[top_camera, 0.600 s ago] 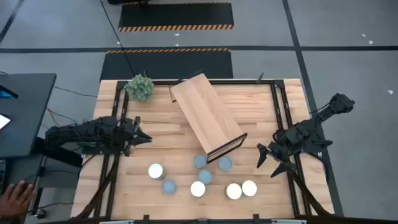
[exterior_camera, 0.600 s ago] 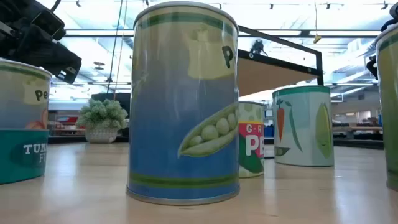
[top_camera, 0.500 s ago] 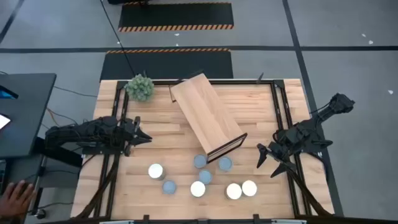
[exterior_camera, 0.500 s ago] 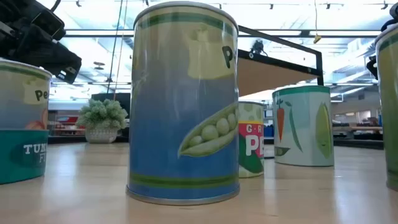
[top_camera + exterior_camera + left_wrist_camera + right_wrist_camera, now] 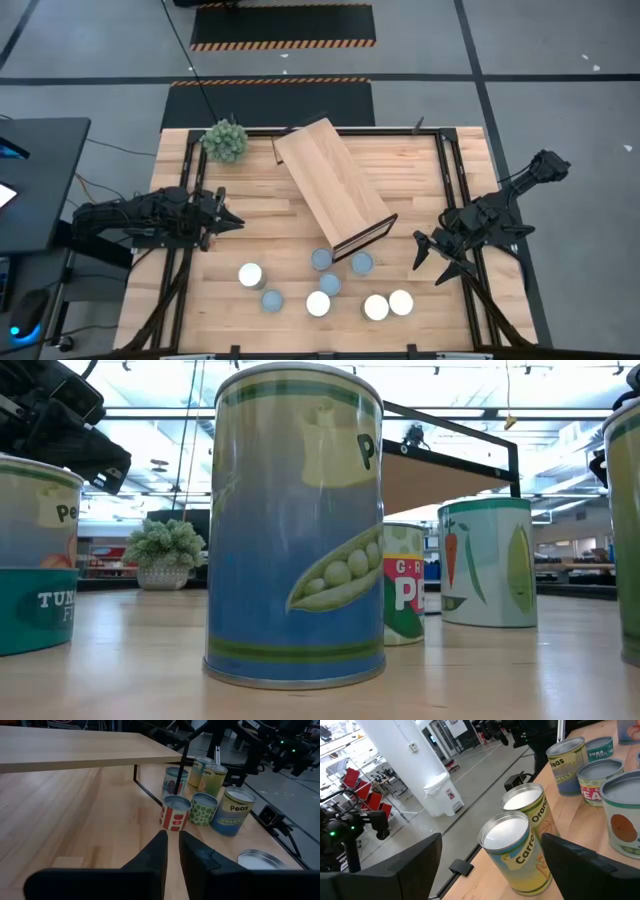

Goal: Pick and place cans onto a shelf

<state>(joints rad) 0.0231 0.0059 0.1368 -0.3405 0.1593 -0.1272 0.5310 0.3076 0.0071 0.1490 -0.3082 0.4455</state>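
lying askew across the middle of the slatted wooden tabletop (image 5: 250,215), the long light-wood shelf with a dark metal frame at its near end (image 5: 333,186) is seen from above, its far end close to the spiky green plant ball (image 5: 225,141) at the far left corner. eight small metal cans with silvery-white or bluish-grey tops (image 5: 319,303) are grouped between the shelf's framed end and the near edge of the tabletop, none of them resting on the shelf. the left gripper (image 5: 233,221) is held near the left edge, its fingers (image 5: 155,855) slightly apart with nothing between them and pointed toward the cans. the right gripper (image 5: 430,263) is held near the right edge, just beside the rightmost cans, its fingers (image 5: 580,857) spread wide and empty.
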